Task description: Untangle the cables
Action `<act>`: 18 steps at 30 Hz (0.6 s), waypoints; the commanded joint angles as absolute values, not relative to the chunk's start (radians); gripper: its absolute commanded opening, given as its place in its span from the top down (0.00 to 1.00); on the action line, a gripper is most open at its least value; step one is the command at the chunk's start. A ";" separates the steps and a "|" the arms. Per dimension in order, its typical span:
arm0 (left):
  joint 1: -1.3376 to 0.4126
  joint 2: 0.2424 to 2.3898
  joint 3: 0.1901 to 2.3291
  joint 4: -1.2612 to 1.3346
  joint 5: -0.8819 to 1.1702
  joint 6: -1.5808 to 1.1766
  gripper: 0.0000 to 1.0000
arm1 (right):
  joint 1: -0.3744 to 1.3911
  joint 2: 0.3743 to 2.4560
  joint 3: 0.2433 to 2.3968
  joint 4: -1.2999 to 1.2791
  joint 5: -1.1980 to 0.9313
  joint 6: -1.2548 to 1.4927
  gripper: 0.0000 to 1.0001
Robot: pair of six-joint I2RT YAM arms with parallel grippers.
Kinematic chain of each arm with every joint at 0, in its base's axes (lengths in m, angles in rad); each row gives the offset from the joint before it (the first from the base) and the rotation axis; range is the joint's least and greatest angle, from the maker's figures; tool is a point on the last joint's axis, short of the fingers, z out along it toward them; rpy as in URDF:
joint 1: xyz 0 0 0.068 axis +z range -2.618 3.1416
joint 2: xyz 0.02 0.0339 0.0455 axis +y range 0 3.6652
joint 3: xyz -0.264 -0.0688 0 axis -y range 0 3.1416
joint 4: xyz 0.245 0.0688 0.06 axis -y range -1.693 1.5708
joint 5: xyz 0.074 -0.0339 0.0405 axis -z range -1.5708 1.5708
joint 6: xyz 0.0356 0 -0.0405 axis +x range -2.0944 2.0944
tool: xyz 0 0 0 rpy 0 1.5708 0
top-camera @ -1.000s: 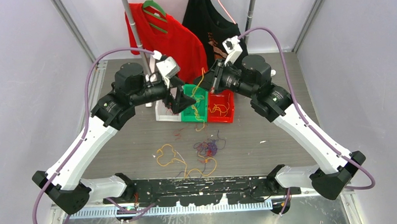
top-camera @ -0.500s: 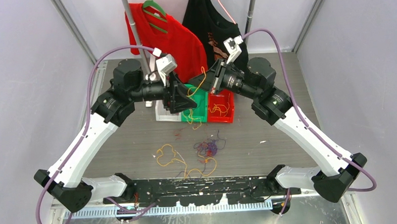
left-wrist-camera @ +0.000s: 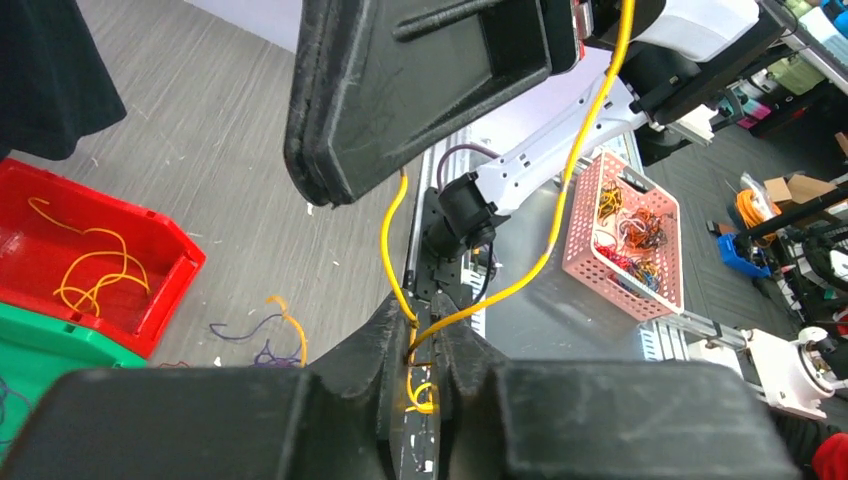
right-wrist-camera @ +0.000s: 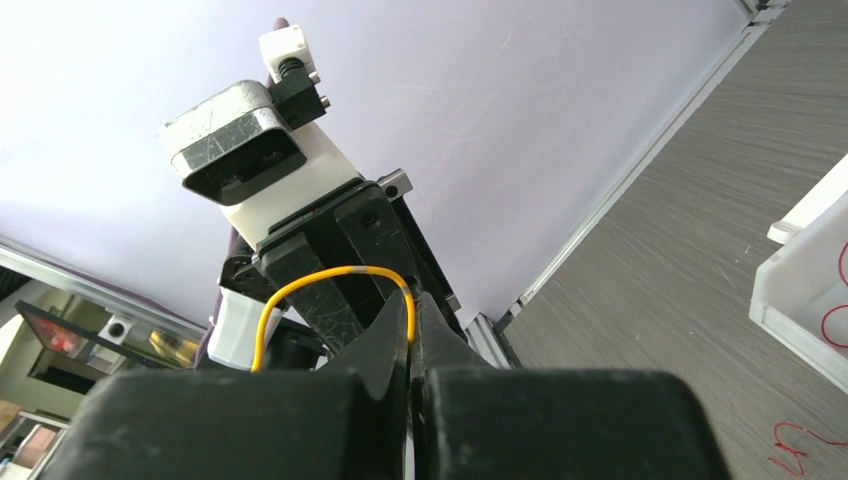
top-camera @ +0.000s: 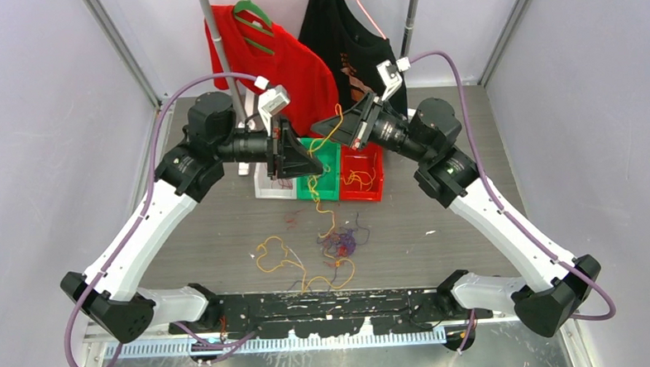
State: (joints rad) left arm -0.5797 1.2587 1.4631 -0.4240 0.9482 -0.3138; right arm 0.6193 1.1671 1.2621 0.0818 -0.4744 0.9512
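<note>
Both grippers meet above the bins, tip to tip. My right gripper point(top-camera: 323, 128) point(right-wrist-camera: 410, 322) is shut on a yellow cable point(right-wrist-camera: 330, 275) that arches out of its fingertips. My left gripper point(top-camera: 313, 167) point(left-wrist-camera: 428, 345) has closed on the same yellow cable point(left-wrist-camera: 560, 200), with looped strands pinched between its fingertips. From there a yellow strand point(top-camera: 317, 192) hangs down toward a tangle of purple, red and orange cables point(top-camera: 339, 245) on the table. An orange cable loop point(top-camera: 275, 253) lies left of the tangle. More yellow cables point(left-wrist-camera: 85, 270) sit in the red bin.
A white bin point(top-camera: 264, 189), a green bin point(top-camera: 330, 157) and a red bin point(top-camera: 365, 180) stand side by side under the grippers. A red shirt point(top-camera: 287, 65) and a black shirt point(top-camera: 344, 34) hang on a rack behind. A pink basket point(left-wrist-camera: 625, 235) of cables sits beyond the table's near edge.
My left gripper's jaws went from wide open to closed on the yellow cable. Both wrists moved up, and the yellow strand now stretches down toward the tangle.
</note>
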 commanded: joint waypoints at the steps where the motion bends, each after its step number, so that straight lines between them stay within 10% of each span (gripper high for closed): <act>1: -0.575 1.249 1.503 -0.352 0.969 -0.351 0.93 | 0.619 1.154 1.269 0.145 -0.497 0.984 0.99; 4: -0.574 1.251 1.523 -0.411 0.895 -0.307 1.00 | 0.617 1.170 1.279 0.111 -0.497 0.988 0.94; 11: -0.575 1.244 1.585 -0.583 0.604 -0.109 1.00 | 0.561 1.107 1.236 -0.083 -0.476 0.889 0.33; 18: -0.576 1.262 1.661 -0.759 0.460 0.091 1.00 | 0.514 0.993 1.204 -0.397 -0.582 0.586 0.29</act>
State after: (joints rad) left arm -0.5793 1.2648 1.5936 -0.6422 0.5545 -0.0685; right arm 0.5163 1.0611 1.1774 -0.2096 -0.4919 0.8101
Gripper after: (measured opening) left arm 0.010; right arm 0.720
